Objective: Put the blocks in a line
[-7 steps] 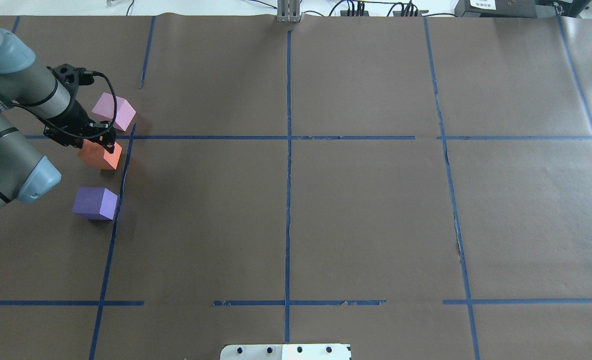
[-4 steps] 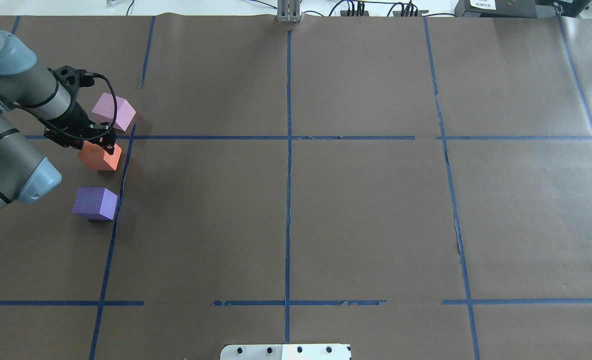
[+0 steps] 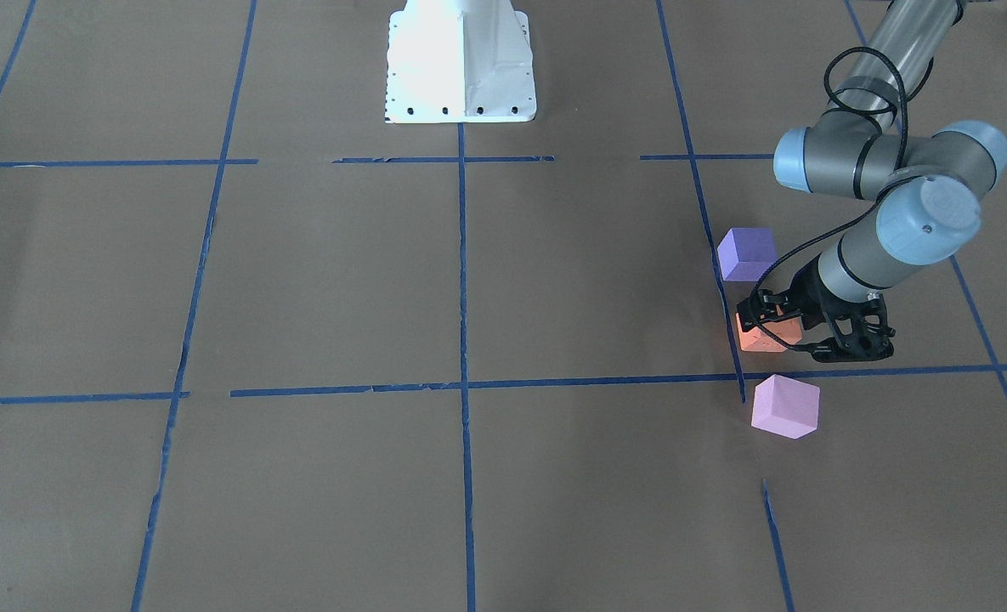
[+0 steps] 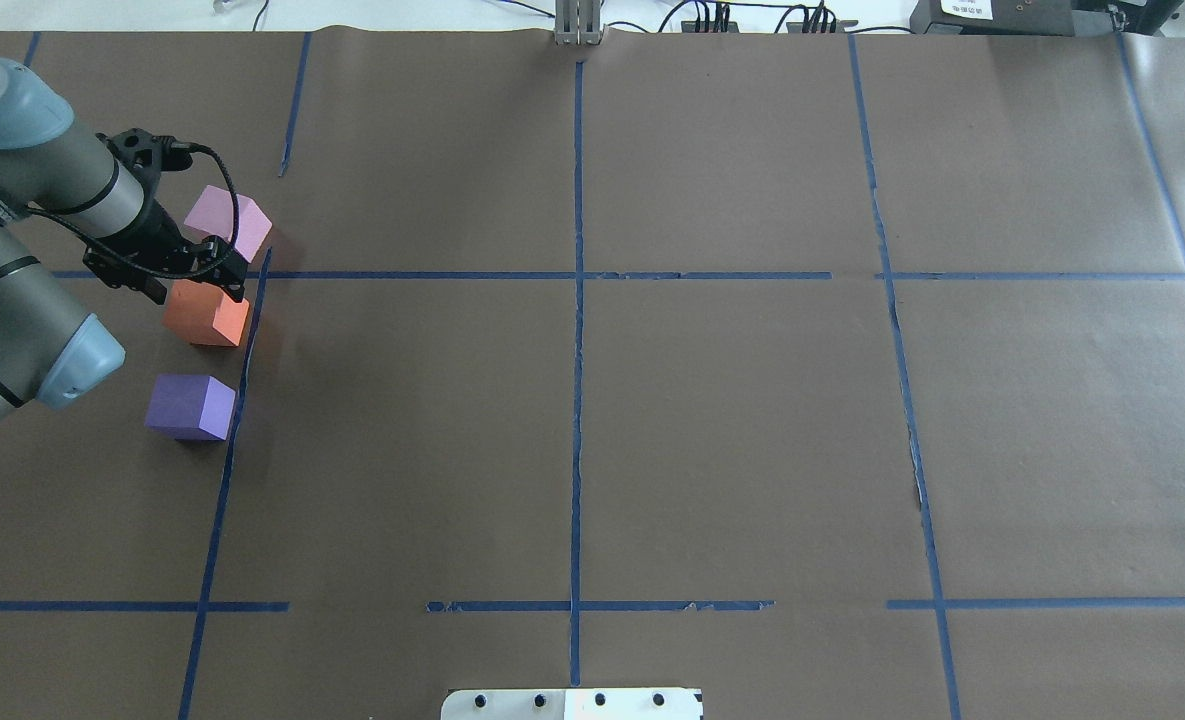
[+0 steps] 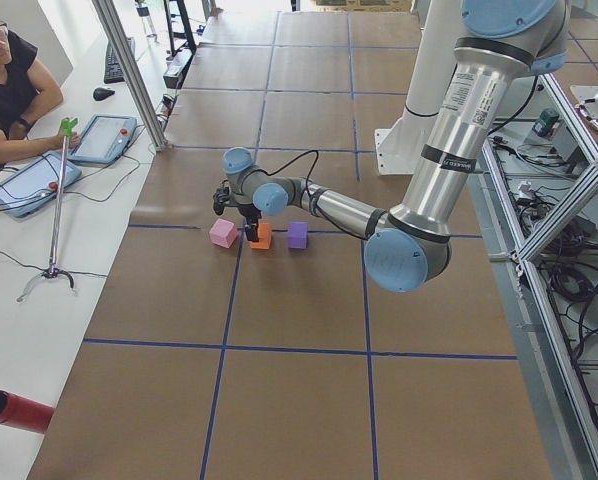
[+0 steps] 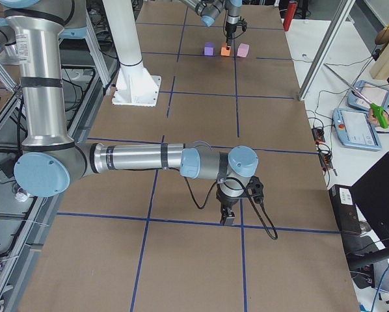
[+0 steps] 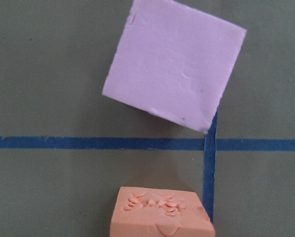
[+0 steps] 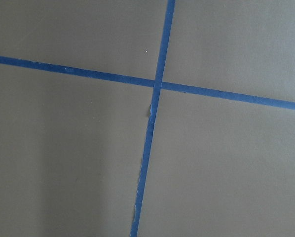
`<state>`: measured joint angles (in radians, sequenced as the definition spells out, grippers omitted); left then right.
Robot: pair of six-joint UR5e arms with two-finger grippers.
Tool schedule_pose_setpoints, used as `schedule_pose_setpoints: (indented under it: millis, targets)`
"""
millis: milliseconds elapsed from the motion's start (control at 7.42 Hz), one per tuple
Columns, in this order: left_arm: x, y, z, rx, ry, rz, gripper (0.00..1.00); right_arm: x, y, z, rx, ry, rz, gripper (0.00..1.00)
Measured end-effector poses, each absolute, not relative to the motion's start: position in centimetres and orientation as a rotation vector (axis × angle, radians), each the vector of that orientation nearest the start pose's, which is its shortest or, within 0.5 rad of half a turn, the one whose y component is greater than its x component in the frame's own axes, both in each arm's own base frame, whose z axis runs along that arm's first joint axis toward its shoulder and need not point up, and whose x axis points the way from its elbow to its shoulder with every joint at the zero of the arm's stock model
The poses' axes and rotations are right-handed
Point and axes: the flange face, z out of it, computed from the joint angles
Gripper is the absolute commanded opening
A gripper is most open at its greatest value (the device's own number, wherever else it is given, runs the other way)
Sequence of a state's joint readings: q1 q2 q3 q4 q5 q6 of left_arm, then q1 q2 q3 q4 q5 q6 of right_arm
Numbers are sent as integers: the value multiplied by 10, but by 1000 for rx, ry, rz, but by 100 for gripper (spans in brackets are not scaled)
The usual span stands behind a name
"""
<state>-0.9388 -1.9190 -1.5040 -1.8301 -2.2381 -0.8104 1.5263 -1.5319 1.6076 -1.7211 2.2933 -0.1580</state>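
Three foam blocks stand in a rough column at the table's left side by a blue tape line: the pale pink block (image 4: pixel 230 222) farthest, the orange block (image 4: pixel 207 315) in the middle, the violet block (image 4: pixel 190 406) nearest. My left gripper (image 4: pixel 195 278) hovers just above the orange block (image 3: pixel 760 337), jaws spread wide and empty. The left wrist view shows the orange block (image 7: pixel 160 215), dented on top, below the pink block (image 7: pixel 174 64), with no fingers in sight. My right gripper (image 6: pixel 228 220) points down at bare paper far to the right; I cannot tell if it is open or shut.
Brown paper with a blue tape grid (image 4: pixel 577 300) covers the table. The white robot base plate (image 3: pixel 461 68) sits at the near middle edge. An operator (image 5: pixel 9 80) with tablets sits beyond the far edge.
My left gripper's fingers have spread off the orange block and drawn back a little. The orange block now shows more fully and sits slightly further right.
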Motion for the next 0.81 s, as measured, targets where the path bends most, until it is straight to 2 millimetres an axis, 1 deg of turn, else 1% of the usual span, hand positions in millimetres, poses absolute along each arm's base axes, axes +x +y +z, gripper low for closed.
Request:
schedule_pose_setpoints:
  millis: [270, 404, 539, 674, 809]
  targets:
    - [319, -566, 458, -24, 848, 18, 100, 45, -504, 640, -31, -726, -166, 100]
    - [303, -569, 444, 3, 867, 12, 100, 45, -504, 640, -31, -726, -166, 100]
    - [269, -575, 431, 39, 886, -15, 100, 45, -504, 640, -31, -726, -166, 100]
    - [231, -573, 420, 70, 910, -41, 100, 45, -504, 640, -31, -726, -166, 100]
    - [184, -564, 410, 104, 937, -60, 100, 45, -504, 640, -31, -726, -166, 100]
